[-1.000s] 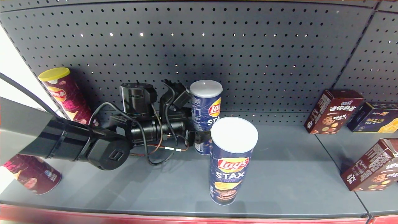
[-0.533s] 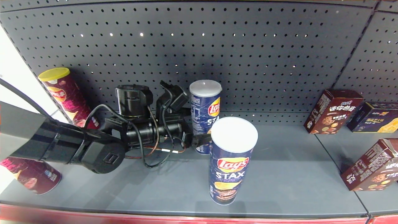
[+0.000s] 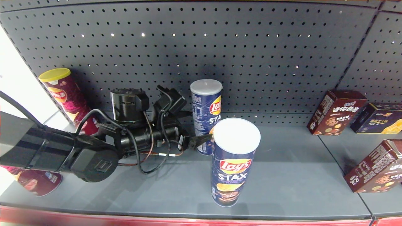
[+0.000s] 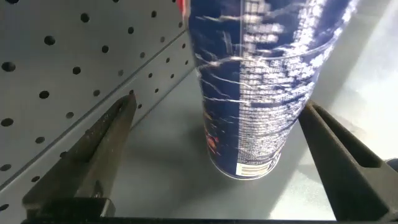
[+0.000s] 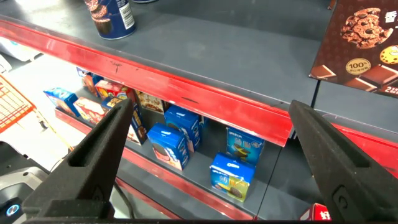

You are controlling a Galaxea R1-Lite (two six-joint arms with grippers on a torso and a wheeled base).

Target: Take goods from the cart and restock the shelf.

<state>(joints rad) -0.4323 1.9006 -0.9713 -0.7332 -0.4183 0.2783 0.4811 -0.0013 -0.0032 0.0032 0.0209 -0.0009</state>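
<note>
Left wrist view: left gripper (image 4: 219,106) fingers apart, flanking the blue can (image 4: 261,93), the right-hand one touching its side. Can stands upright at the shelf (image 3: 282,175) rear. Probably light, stiff, slick; grip mid-body, gently. Right gripper (image 5: 211,109) fingers apart.

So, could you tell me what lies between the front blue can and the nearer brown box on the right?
Nothing: in the head view, only bare grey shelf runs from the front blue can to the nearer brown box.
</note>
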